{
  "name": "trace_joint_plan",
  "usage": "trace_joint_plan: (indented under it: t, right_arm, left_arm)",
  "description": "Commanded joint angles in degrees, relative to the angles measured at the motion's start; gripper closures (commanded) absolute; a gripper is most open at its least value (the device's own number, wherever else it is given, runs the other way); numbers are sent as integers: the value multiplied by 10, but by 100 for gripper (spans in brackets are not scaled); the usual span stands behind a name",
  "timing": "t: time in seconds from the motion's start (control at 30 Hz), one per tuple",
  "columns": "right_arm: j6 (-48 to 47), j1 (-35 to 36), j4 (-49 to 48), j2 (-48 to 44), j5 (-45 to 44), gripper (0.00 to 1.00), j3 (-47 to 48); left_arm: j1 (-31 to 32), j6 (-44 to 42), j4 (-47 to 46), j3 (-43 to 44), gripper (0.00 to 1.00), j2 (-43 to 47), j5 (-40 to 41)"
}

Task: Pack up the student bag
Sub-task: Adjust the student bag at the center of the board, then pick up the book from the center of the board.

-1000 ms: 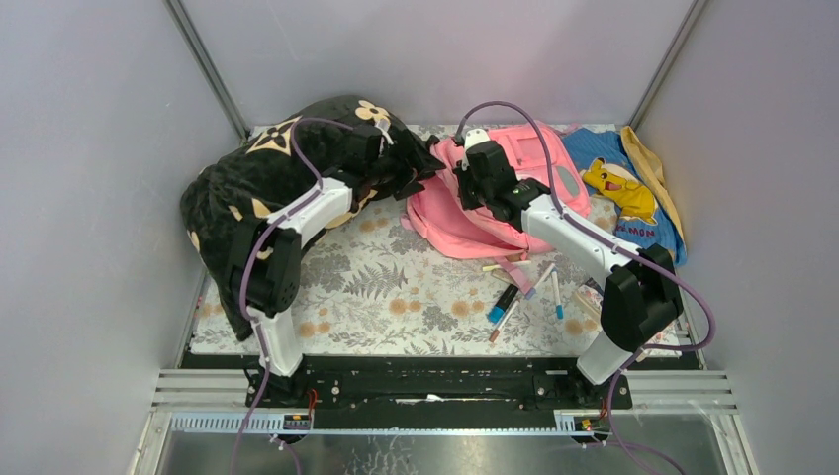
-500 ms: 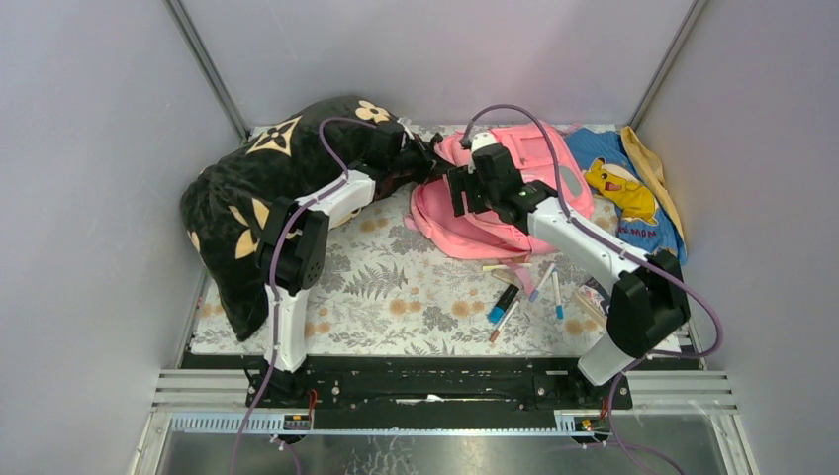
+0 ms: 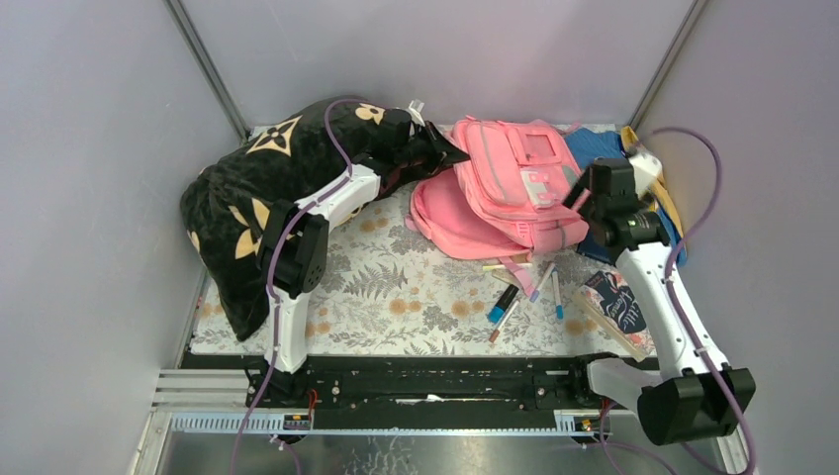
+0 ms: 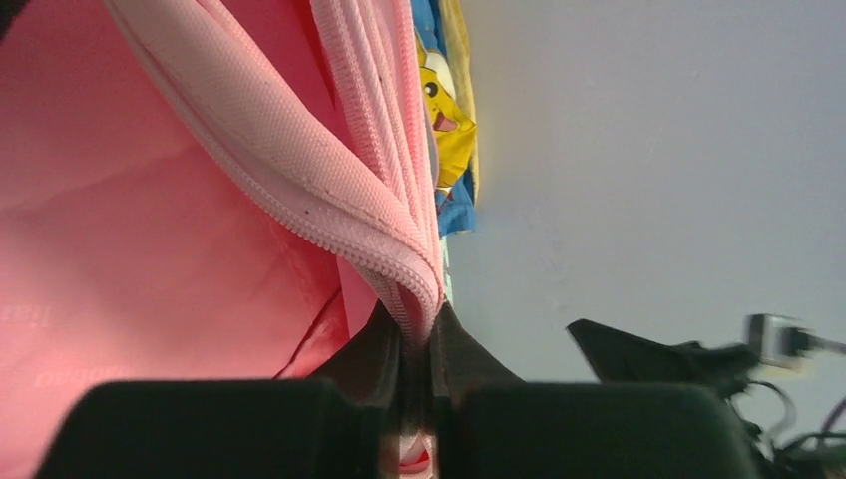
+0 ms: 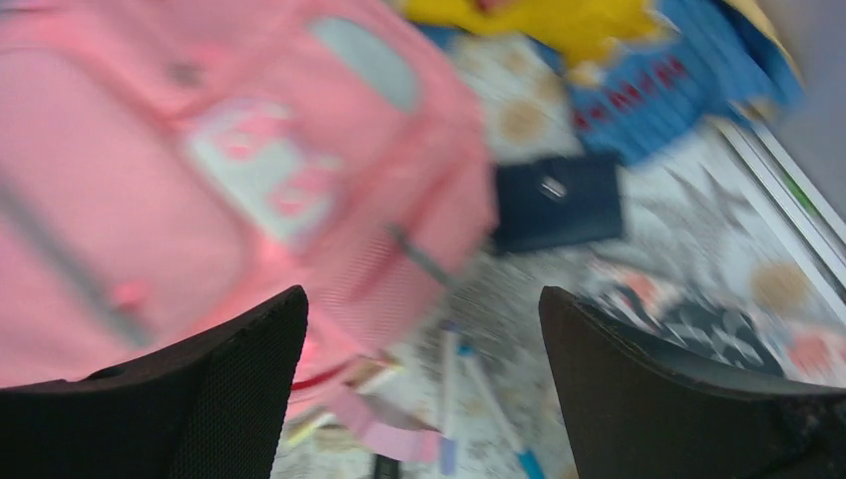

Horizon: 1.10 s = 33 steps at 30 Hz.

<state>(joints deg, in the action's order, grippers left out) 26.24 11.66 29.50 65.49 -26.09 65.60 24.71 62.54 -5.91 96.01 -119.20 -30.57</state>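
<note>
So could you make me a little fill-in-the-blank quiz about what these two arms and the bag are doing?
The left gripper is shut on the zip edge of the ____ student bag.
The right gripper is ____, holding nothing.
The pillow left of the bag is ____ with tan flowers.
Missing words: pink; open; black.

The student bag [image 3: 514,183] lies between pillow [image 3: 257,178], left, and cloth [image 3: 592,146], right.

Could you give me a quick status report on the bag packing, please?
Left hand shut on student bag, zip edge. Right hand open, empty, beside bag. Pens loose nearby.
</note>
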Motion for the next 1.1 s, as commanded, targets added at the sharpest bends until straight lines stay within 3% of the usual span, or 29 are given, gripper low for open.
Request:
trace_joint_plan:
  t: [0.0,0.07,0.1,0.3,0.47,0.8,1.07]
  right_arm:
    - [122,-91,136,-14,-28,7,-66]
    - [140,-137,163,-7,-23,6,-85]
    - [149,-160,177,-1,-28,6,-92]
    - [191,-241,195,-16,-73,3,-147]
    - [175,-317,170,-30,-75,3,-191]
    - [241,-404,129,-44,-44,4,-277]
    - [246,-415,112,-18,-60,3,-282]
  left_arm:
    - [2,-44,9,18,58,22,12]
    - [2,-60,34,18,10,23,22]
    - [2,-71,46,18,3,27,28]
    - [13,-196,147,10,1,101,135]
    - [98,-286,214,31,1,119,156]
    - [251,-283,194,110,3,-38,42]
    - [318,-279,193,235,8,-178,84]
